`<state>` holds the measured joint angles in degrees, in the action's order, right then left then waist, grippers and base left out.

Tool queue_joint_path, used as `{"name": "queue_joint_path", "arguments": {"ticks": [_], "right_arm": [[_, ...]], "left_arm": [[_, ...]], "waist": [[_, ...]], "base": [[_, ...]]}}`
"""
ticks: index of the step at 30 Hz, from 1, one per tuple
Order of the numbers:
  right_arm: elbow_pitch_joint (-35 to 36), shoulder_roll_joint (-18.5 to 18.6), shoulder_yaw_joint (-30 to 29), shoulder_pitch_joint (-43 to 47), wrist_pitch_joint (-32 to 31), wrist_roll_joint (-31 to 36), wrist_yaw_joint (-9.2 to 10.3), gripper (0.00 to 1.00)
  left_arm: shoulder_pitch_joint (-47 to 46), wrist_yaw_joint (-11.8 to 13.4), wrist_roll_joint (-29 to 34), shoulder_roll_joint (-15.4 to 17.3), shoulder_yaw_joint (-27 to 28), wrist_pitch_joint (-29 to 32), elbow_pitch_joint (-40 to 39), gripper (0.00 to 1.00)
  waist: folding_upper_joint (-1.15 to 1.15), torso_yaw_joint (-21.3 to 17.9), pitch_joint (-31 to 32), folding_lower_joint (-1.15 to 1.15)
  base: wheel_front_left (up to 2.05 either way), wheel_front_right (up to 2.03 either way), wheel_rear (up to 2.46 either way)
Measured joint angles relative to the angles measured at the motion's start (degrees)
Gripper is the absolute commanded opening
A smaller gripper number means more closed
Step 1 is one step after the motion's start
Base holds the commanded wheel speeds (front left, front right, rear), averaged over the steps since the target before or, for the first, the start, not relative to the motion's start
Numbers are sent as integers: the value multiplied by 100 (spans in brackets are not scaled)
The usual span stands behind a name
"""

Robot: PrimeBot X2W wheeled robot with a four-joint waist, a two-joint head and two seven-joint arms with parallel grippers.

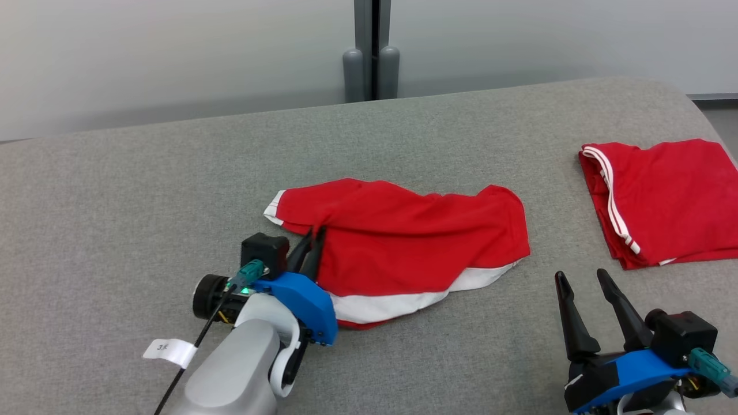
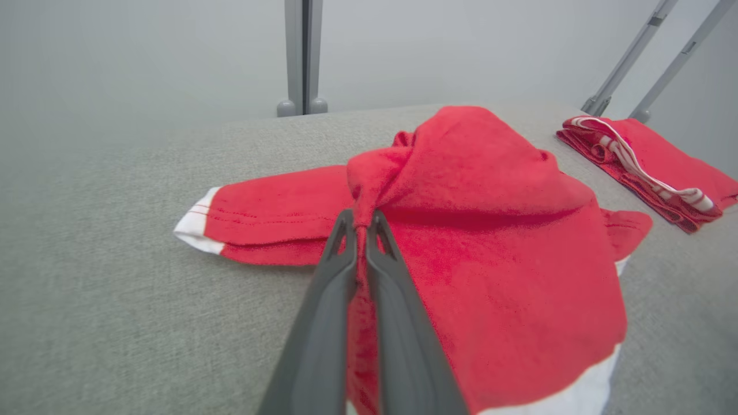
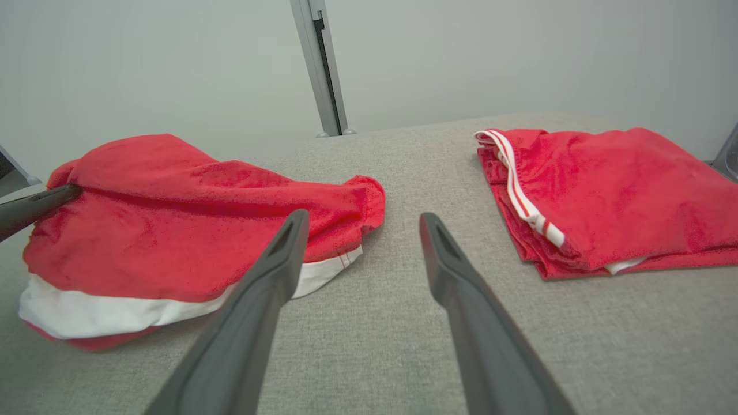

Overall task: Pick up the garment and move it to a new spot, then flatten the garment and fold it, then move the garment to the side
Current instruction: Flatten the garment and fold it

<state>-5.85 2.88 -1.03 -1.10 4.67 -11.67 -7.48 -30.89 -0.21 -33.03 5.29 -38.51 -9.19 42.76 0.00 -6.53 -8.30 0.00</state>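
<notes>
In the head view the crumpled red garment (image 1: pixel 415 242), soft knit with a white hem band, lies in the middle of the grey woven table (image 1: pixel 144 202) with the left gripper (image 1: pixel 314 233) clamped on a pinch near its left edge; I judge the pick-up barely begun, with moving, flattening, folding and setting aside all left. The left wrist view shows those jaws pressed together on a gathered red ridge. In the right wrist view the right gripper (image 3: pixel 363 222) holds its jaws wide apart over bare table, between that garment and a 2nd, folded red garment (image 3: pixel 605 196).
</notes>
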Motion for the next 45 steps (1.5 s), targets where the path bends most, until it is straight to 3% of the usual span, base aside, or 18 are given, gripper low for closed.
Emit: {"name": "queue_joint_path", "arguments": {"ticks": [7,18,26,27,28,29,30,39,45], "right_arm": [[9,-1,43,-107,-14,2,0,100],[23,-1,58,-109,-49,-9,0,100],[22,-1,-42,-30,-23,-69,0,100],[25,-1,-51,-13,-24,-74,0,100],[23,-1,-52,9,-25,-89,0,100],[19,-1,-45,14,-32,-96,0,100],[22,0,-32,12,-32,-98,0,100],[33,-1,-88,14,-91,-91,0,100],[57,-1,-202,110,-142,-93,0,100]], "left_arm": [[14,521,-160,144,566,-482,368,0],[-9,749,97,503,788,-571,486,0],[448,854,52,759,833,-517,-159,0],[521,853,16,762,822,-487,-244,14],[576,834,14,762,802,-447,-308,38],[628,831,12,758,788,-435,-365,83],[675,823,-10,747,777,-427,-411,100],[1167,724,43,794,814,-560,-1044,100],[1769,668,421,953,1441,-580,-2132,100]], "waist": [[0,179,-54,0],[0,216,-2,0],[0,268,69,0],[0,289,75,0],[0,304,79,0],[0,313,81,0],[0,323,88,0],[0,371,228,0],[0,428,334,0]], "base": [[0,0,0],[0,0,0],[0,0,0],[0,0,0],[0,0,0],[0,0,0],[0,0,0],[0,0,0],[0,0,0]]}}
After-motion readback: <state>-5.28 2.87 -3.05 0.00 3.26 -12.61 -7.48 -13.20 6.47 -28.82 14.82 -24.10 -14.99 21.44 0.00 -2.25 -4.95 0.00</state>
